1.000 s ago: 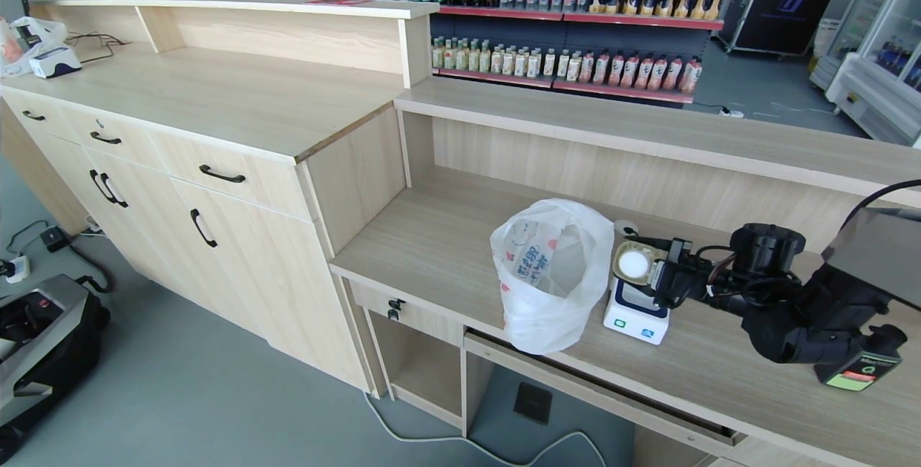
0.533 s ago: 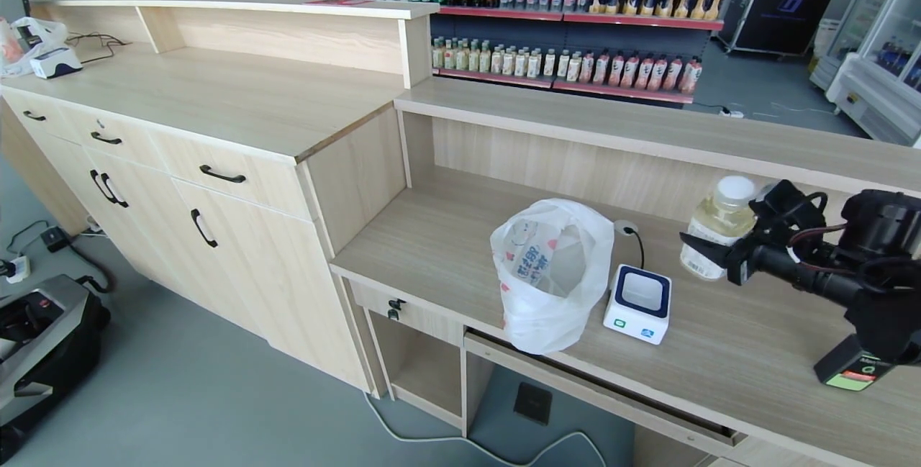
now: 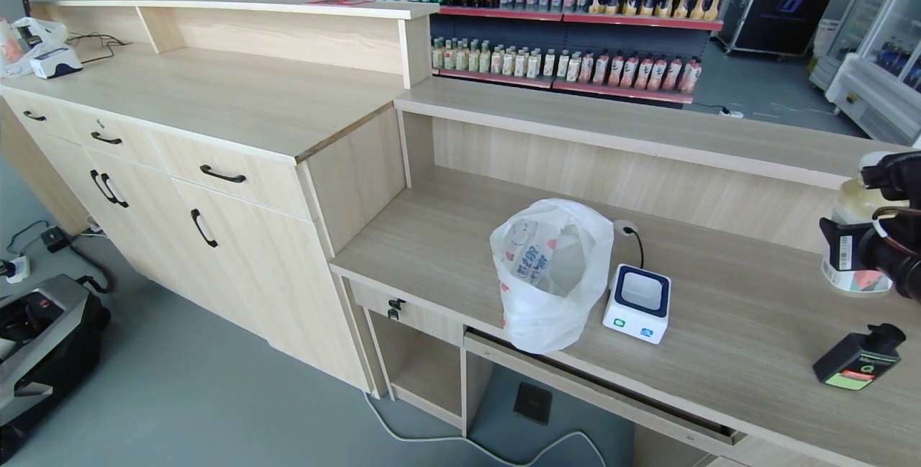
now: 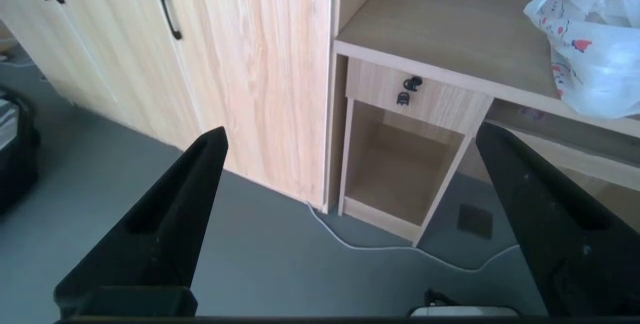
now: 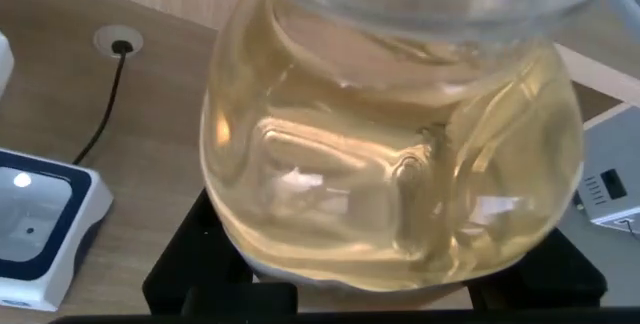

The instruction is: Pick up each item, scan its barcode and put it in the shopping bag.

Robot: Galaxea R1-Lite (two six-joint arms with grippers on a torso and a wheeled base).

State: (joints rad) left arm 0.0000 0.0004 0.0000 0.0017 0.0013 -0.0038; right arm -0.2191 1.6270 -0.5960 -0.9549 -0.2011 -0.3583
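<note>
Two drink shelves [image 3: 561, 64] behind counter [image 3: 719, 337]; bag [image 3: 550, 273] beside scanner [image 3: 637, 301]; right jaws clamp bottle [image 5: 390, 184]; left jaws wide.

A wide gap separates scanner [image 3: 637, 303] and black bottle [image 3: 856, 360] (bag [image 3: 550, 273] flanks scanner).

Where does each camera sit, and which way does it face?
Head view: on the head, looking down at counter, shopping bag, scanner; right gripper at right.
Left wrist view: on the left wrist, facing cabinets and floor between its open fingers.
Right wrist view: on the right wrist, close on the bottle its fingers hold.
Shared: scanner, head and right wrist views; shopping bag, head and left wrist views.
</note>
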